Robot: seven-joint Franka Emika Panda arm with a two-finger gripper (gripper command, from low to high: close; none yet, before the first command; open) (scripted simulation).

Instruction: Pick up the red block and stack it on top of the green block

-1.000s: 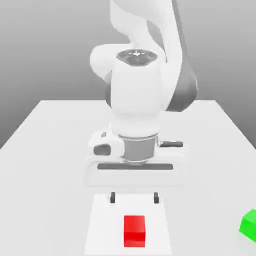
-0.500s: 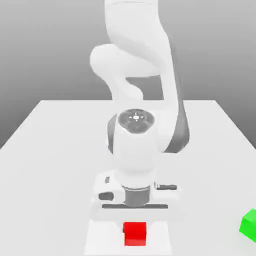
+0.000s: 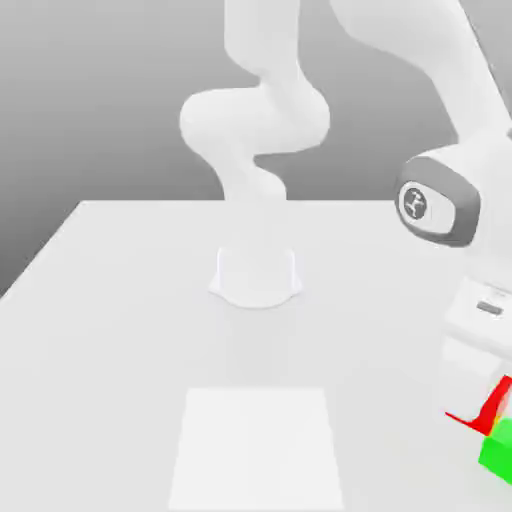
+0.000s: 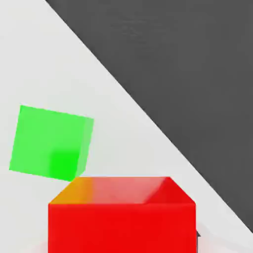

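Pinching red block [image 4: 122, 227] in fingers [image 4: 198, 241] near green block [image 4: 44, 138]; round emblem [image 3: 414, 204] on arm [image 3: 490, 215].

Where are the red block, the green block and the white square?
Red block [image 4: 121, 230]: hand view, on its broad side face.
Green block [image 3: 496, 462]: exterior view, on a side face.
White square [image 3: 257, 450]: exterior view, middle of its flat top.

Ext. view: pale, plain surface [image 3: 110, 400] w/ straight edges, running back to a grey backdrop [image 3: 110, 80] that's darker low down, lighter up top. Flat white square-ish panel [image 3: 256, 450] lies on it at near edge, approx. centre. Hand view: dark grey area [image 4: 188, 74] beyond surface's straight edge.
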